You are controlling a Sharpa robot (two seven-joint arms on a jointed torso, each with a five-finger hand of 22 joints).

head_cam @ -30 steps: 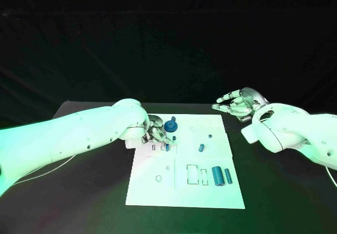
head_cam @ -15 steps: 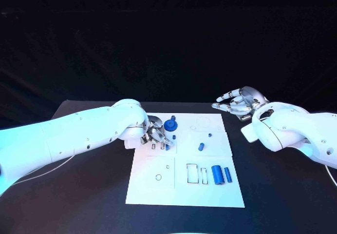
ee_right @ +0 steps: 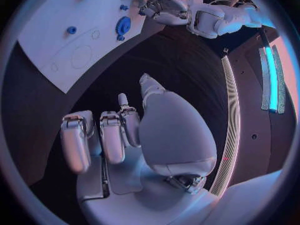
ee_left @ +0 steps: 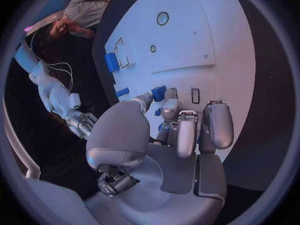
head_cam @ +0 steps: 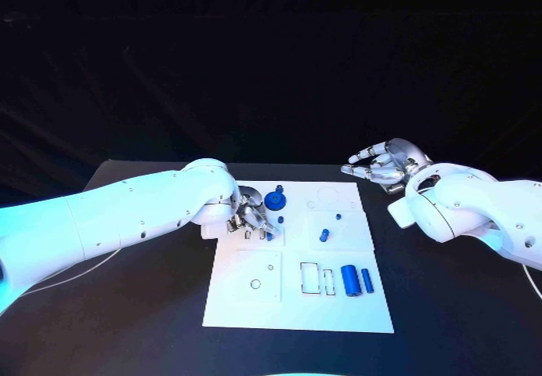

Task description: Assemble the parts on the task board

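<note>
Nothing has shifted, left hand [head_cam: 251, 215] fingers curled down on the white task board [head_cam: 298, 313] beside a blue round part [head_cam: 276, 203] — whether they pinch anything, cannot tell — right hand [head_cam: 384, 165] spread, empty, off board.

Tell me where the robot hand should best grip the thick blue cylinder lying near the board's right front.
Probably across its middle, from above. The thick blue cylinder lies flat on the task board, long axis running away from the robot, with a thinner blue rod close on its right, so fingers must straddle its curved sides carefully.
</note>
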